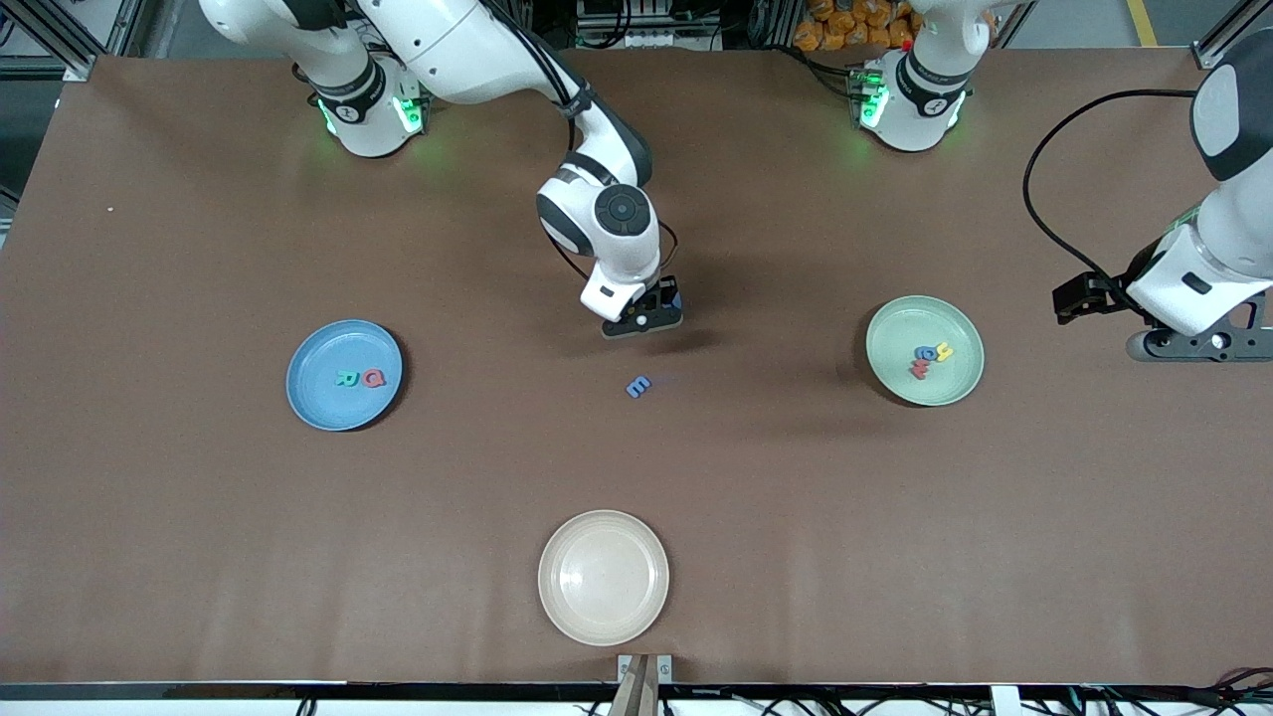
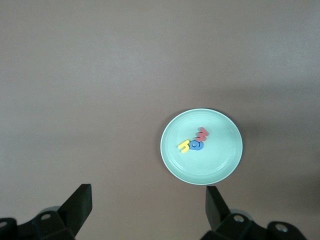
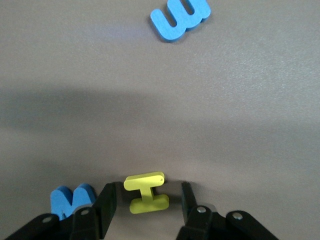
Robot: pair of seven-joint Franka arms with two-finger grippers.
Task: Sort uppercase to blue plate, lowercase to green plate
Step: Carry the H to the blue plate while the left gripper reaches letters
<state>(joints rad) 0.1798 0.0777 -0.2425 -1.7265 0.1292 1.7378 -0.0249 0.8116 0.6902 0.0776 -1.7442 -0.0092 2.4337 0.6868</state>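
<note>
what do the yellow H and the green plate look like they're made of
Yellow H: likely foam, thick flat-cut slab with matte, slightly rounded edges, sitting between the right claw fingers. Green plate: probably moulded plastic or melamine, smooth pale surface with a soft sheen and raised rim; can't be sure.

Yellow H, blue m, blue plate, mint-green plate, brown table
</note>
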